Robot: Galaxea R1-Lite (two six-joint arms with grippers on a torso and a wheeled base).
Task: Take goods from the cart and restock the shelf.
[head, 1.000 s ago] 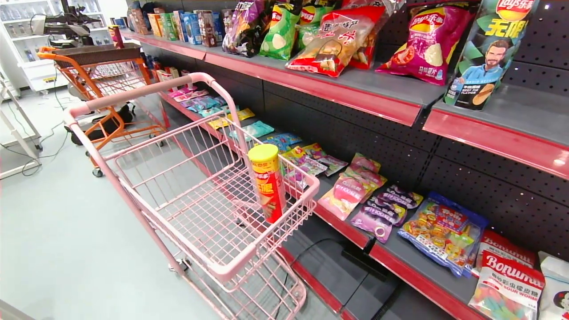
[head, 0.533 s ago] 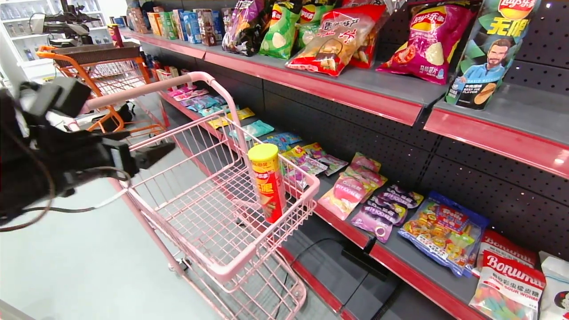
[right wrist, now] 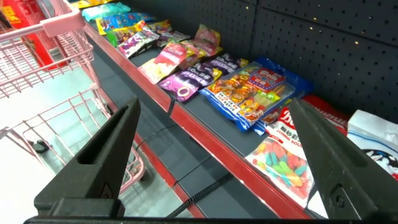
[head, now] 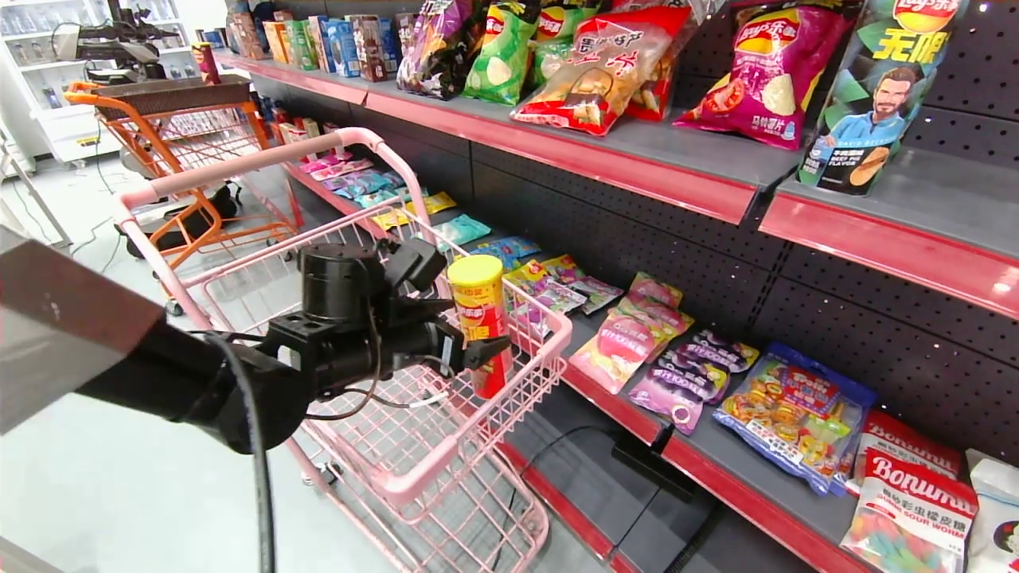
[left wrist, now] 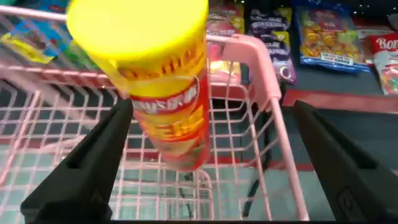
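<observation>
Swung my left gripper (head: 468,309) into cart (head: 434,469); jaws wide open, empty, can (head: 475,274) upright between them, ready for side grasp

The chip can (head: 480,322) stands close to the shelf-side wire wall of the pink cart (head: 434,465), open above. Candy bags (head: 629,350) crowd the lower shelf (head: 736,500); the upper shelf (head: 931,199) lies bare at its right end, beside the dark crisp can (head: 876,95).
</observation>
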